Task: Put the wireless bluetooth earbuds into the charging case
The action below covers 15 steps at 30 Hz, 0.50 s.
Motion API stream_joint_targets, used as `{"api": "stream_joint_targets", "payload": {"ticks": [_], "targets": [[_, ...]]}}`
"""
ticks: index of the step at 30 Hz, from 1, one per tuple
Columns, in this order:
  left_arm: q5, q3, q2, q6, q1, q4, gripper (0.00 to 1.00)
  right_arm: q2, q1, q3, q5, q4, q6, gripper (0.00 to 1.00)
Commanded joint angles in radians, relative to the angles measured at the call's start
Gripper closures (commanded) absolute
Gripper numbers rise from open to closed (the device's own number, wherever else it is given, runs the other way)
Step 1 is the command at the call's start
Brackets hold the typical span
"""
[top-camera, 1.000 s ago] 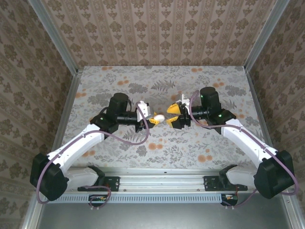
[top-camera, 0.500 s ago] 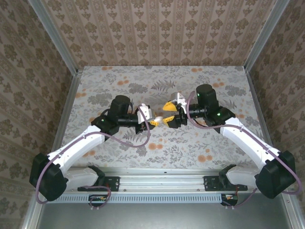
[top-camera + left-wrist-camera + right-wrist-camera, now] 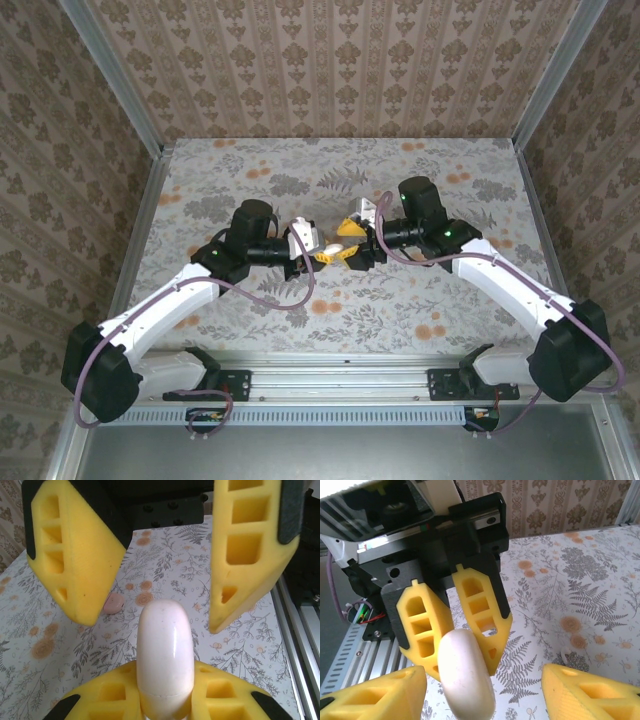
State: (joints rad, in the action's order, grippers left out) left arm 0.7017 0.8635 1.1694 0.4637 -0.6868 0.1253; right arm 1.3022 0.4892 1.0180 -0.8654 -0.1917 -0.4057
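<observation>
1. Charging case (image 3: 165, 650) is clamped edge-up between the yellow fingers of the left tool (image 3: 320, 253). It is held off the worktop (image 3: 450, 300) near the middle of the scene.
2. A seam runs round the case low down, between those fingers, and the two halves look shut together.
3. From the right, the right tool (image 3: 346, 242) faces it with its fingers apart, one on each side of the case's free upper end. In the wrist views there is a gap on both sides, so it does not appear to be touching.
4. One earbud (image 3: 114, 602) lies on the worktop below and beyond the case, well apart from both tools. A small pale shape (image 3: 565, 655) on the worktop to the right may be the other earbud, but it is too small to tell.
5. Judged from this, the step in hand is opening the case, with one tool steadying it while the other takes the lid. No earbud is in yet, so most of the task remains.
6. The next move calls for the right tool to close on the half above the seam. It should then swing that half about the hinge while the left tool keeps its clamp.
7. The shell looks smooth and rounded, so an off-centre pinch could let it slip or twist out.
</observation>
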Motion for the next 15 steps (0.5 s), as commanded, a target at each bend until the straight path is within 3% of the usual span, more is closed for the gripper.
{"api": "stream_joint_targets", "payload": {"ticks": [1, 7, 15], "targets": [[0.034, 0.003, -0.024, -0.018, -0.004, -0.030, 0.93, 0.014, 0.006, 0.030, 0.031, -0.002, -0.023, 0.37], [0.052, 0.000, -0.035, -0.027, -0.004, -0.035, 0.93, 0.016, 0.002, 0.027, 0.079, 0.035, -0.001, 0.39], [0.048, -0.016, -0.043, -0.029, -0.005, -0.027, 0.93, -0.003, -0.059, -0.010, 0.063, 0.229, 0.153, 0.40]]}}
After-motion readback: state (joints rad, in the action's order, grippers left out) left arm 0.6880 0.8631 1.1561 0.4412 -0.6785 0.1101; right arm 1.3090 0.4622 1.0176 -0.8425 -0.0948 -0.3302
